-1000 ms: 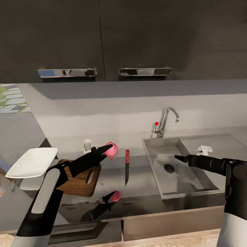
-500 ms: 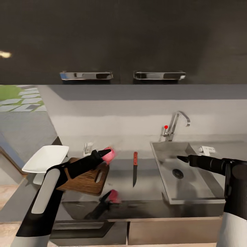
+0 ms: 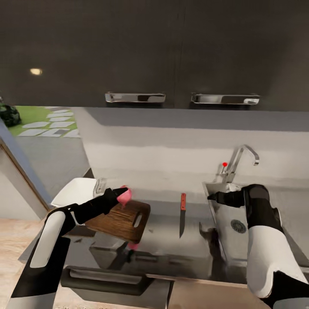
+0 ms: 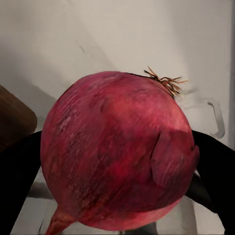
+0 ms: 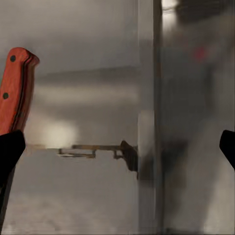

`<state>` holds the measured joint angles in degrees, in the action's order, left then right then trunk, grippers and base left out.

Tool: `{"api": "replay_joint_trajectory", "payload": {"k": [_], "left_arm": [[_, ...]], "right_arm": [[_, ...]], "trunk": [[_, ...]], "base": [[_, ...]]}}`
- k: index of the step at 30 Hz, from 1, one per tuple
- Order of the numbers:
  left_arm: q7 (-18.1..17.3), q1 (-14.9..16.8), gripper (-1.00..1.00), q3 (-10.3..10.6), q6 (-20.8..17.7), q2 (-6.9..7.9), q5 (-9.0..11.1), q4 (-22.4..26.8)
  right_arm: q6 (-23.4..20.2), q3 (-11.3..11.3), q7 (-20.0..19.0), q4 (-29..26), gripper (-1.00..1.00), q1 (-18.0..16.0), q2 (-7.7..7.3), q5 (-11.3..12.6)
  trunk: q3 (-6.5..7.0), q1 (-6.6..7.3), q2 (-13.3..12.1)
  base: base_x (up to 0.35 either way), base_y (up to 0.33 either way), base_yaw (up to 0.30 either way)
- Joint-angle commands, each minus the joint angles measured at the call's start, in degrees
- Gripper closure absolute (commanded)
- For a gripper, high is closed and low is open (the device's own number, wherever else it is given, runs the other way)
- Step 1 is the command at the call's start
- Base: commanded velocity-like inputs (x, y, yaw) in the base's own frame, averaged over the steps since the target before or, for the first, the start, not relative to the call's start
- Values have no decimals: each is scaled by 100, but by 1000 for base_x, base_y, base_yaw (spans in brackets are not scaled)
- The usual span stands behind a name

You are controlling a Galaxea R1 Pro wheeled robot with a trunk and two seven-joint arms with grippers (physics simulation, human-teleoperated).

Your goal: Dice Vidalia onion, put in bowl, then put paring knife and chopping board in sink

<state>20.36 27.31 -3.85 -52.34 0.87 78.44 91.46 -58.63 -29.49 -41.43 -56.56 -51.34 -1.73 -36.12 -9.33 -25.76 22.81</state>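
The left tool (image 3: 121, 195) pinches the rounded pinkish-red Vidalia onion (image 3: 125, 196) between its dark fingers (image 4: 17, 181). In the head view the onion is held in the air at the far corner of the dark brown rectangular wooden chopping board (image 3: 122, 217), which lies on the glossy grey metal desk (image 3: 163, 234).

Step in hand, by judgement: setting the onion on the board.
- Bring the onion over the middle of the board, clear of the oblong handle slot.
- Lower until the onion rests on the wood before spreading the fingers; a round body released from height is likely to roll off.
- Withdraw the tool upward so the fingers do not drag the onion.

The slim paring knife (image 3: 182, 214) with red handle and dark blade lies on the desk between the board and the stainless-steel sink (image 3: 225, 214), apart from both. The right tool (image 3: 211, 197) hangs at the far-left rim of the sink; the right wrist view shows its fingertips (image 5: 10, 152) spread wide with nothing between them, and the knife handle beside one of them.

Containers:
- The shallow white squarish bowl (image 3: 75, 192) stands beyond the board, partly hidden by the left arm. The visible part holds nothing.
- The visible part of the sink basin shows the round dark drain (image 3: 237, 225) and no loose item.
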Motion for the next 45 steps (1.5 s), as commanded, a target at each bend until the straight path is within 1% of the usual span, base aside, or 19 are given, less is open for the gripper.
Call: {"api": "replay_joint_trajectory", "payload": {"k": [1, 2, 4, 7, 10, 11, 15, 18, 19, 21, 23, 28, 30, 31, 32, 38, 40, 42, 45], "left_arm": [[65, 7, 100, 2, -14, -13, 55, -13], [68, 9, 100, 7, -11, -22, 53, -36], [73, 13, 100, 17, -7, -35, 45, -86], [79, 45, 100, 80, -5, -43, -23, -255], [80, 89, 100, 304, -4, -49, -191, -461], [81, 127, 100, 381, -4, -50, -246, -520], [82, 164, 100, 458, 11, -57, -313, -570], [82, 168, 100, 468, 18, -70, -324, -577], [82, 168, 100, 471, 20, -73, -326, -577], [82, 169, 100, 477, 21, -76, -329, -582], [82, 169, 100, 480, 22, -79, -329, -584], [82, 169, 100, 481, 22, -78, -330, -585], [82, 169, 100, 481, 22, -78, -330, -585], [82, 169, 100, 481, 22, -78, -335, -585], [82, 169, 100, 481, 22, -80, -369, -585], [82, 169, 100, 481, 22, -112, -542, -586], [82, 169, 100, 481, 22, -126, -554, -586], [82, 169, 100, 481, 22, -133, -562, -586], [82, 169, 100, 481, 22, -137, -565, -586]], "right_arm": [[113, -16, 170, 202, -100, -89, 48, -21], [269, -25, 404, 332, -100, -142, 111, 66], [628, -34, 904, 486, -100, -193, 187, 370], [928, -20, 1650, 843, -100, -219, 235, 779], [1005, 1, 1955, 1183, -100, -237, 294, 911], [1034, 10, 2017, 1262, -100, -239, 362, 942], [1506, 81, 1976, 1330, -100, -192, 436, 969], [1609, 211, 1920, 1337, -100, -186, 468, 967], [1622, 238, 1917, 1339, -100, -197, 516, 962], [1533, 275, 1930, 1344, -100, -223, 635, 921], [1311, 287, 1961, 1353, -100, -235, 689, 906], [1123, 294, 2211, 1399, -100, -243, 829, 904], [1107, 294, 2352, 1407, -100, -244, 856, 906], [1097, 293, 2581, 1408, -100, -245, 866, 930], [1095, 291, 2664, 1406, -100, -245, 867, 938], [1091, 280, 2890, 1404, -100, -245, 886, 920], [1092, 282, 3208, 1403, -100, -245, 955, 921], [1109, 286, 3824, 1398, -100, -245, 1075, 935], [1128, 292, 4210, 1395, -100, -244, 1144, 952]], "trunk": [[-8, -3, 13], [-5, -3, 13], [-3, -3, 13], [-1, -3, 13], [-1, -3, 13], [-1, -3, 13], [-1, -3, 13], [-1, -3, 13], [-1, -3, 13], [-1, -3, 13], [-1, -3, 13], [-1, -3, 13], [-1, -3, 13], [-1, -3, 13], [-1, -3, 13], [-1, -3, 13], [-1, -3, 13], [-1, -3, 13], [-1, -3, 13]], "base": [[0, 0, 244], [0, 0, 214], [0, 0, 120], [43, 0, 41], [231, 0, 11], [291, 5, 4], [254, 47, 1], [74, 16, 0], [34, 7, 0], [14, 3, 0], [6, 1, 0], [14, 0, 0], [141, 52, 0], [166, 82, 0], [107, 53, 0], [38, 19, 0], [7, 3, 0], [3, 2, 0], [1, 1, 0]]}}
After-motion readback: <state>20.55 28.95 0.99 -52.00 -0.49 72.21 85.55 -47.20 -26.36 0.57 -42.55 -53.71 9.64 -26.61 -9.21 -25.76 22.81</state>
